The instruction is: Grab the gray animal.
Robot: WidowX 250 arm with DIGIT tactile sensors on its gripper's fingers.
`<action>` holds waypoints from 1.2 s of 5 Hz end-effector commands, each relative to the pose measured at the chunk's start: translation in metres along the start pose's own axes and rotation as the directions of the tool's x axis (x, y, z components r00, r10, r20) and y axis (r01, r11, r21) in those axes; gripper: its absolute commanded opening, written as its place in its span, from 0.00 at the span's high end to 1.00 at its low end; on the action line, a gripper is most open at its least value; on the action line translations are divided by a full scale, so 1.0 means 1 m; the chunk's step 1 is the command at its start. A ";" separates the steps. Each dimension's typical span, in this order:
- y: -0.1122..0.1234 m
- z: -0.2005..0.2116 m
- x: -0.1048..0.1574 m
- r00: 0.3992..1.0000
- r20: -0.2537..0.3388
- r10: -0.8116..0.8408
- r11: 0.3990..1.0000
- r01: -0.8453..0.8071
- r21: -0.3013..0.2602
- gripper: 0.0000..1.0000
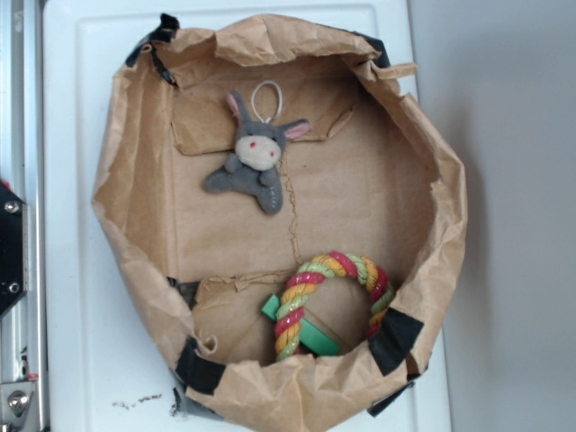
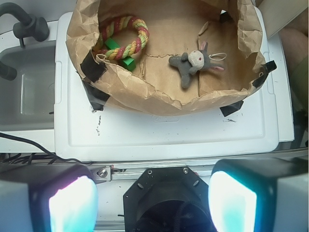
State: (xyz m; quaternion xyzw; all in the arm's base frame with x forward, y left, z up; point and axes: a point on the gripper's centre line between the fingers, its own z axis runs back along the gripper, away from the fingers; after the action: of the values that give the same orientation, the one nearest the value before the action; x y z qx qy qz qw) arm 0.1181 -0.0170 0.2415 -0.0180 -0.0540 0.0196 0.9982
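Closest to the wrist camera we find the gripper (image 2: pixel 153 205): its two fingers (image 2: pixel 72 205) appear as large, blurred, glowing pads at the lower corners, spread wide apart with nothing between them. Their tips run off the bottom edge, and the dark mount between them is only partly visible. The gripper sits back from the work area, over a metal rail (image 2: pixel 145 166) at the edge of the white tray (image 2: pixel 169 135).

On that tray stands a crumpled brown paper basin (image 1: pixel 432 216) patched with black tape (image 1: pixel 394 337). We note the gray animal (image 1: pixel 252 162) lying face up on the basin floor, near the far wall in the exterior view, white loop above its head, ears splayed. It lies free, well apart from the gripper.

Against the opposite wall rests a multicoloured rope ring (image 1: pixel 328 301). Beneath it is a green object (image 1: pixel 310 331), largely hidden by the rope and the basin's rim; we cannot identify it.

In the wrist view a gray sink (image 2: pixel 26 92) with a dark faucet (image 2: pixel 26 24) is cut off at the left. In the exterior view, only a sliver of dark robot hardware (image 1: pixel 9 247) shows at the left edge.
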 end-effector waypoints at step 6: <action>0.028 -0.048 0.077 0.884 0.005 0.468 0.873 -0.463 0.151 0.00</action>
State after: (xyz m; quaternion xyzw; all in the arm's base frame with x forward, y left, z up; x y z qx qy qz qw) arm 0.1977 0.0041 0.1906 0.0468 -0.0121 0.2547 0.9658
